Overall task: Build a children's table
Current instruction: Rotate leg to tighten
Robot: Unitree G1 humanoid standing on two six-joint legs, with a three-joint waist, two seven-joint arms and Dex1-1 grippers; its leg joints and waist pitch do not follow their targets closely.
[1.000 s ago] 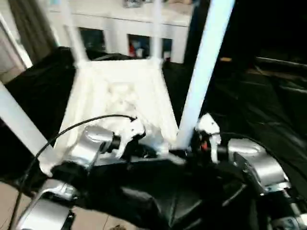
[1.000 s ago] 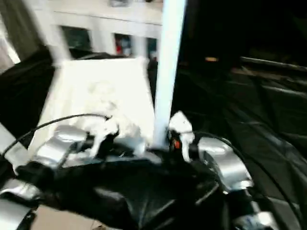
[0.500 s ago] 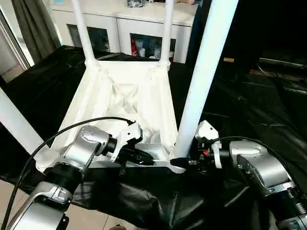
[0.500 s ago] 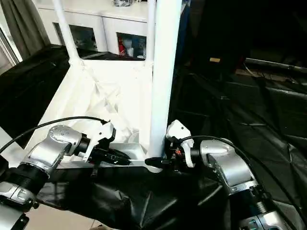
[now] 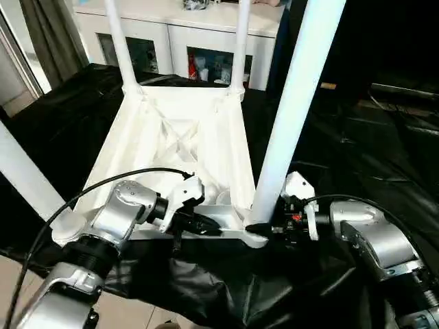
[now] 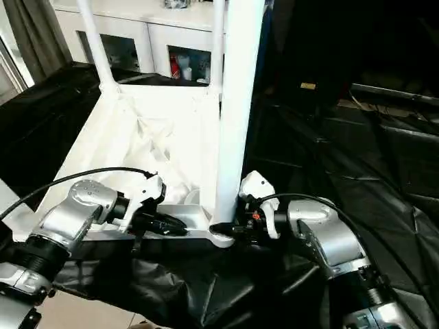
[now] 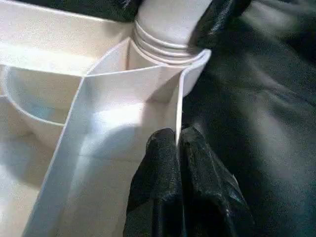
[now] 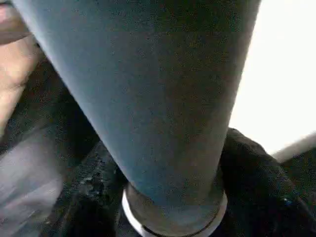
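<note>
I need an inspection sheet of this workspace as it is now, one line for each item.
Surface: black sheet, creased, under the work.
Job's things: table top upside down, ribs showing; four legs standing in the corner sockets, nearest leg at the near right corner.
Clutter: nothing seen.
Grippers: left tool shut on the table top's near edge wall; right tool around the nearest leg's base, fingers either side.
Cables: black cable arching over the left forearm.
Surroundings: white cabinet with glass doors behind; grey curtain.
</note>
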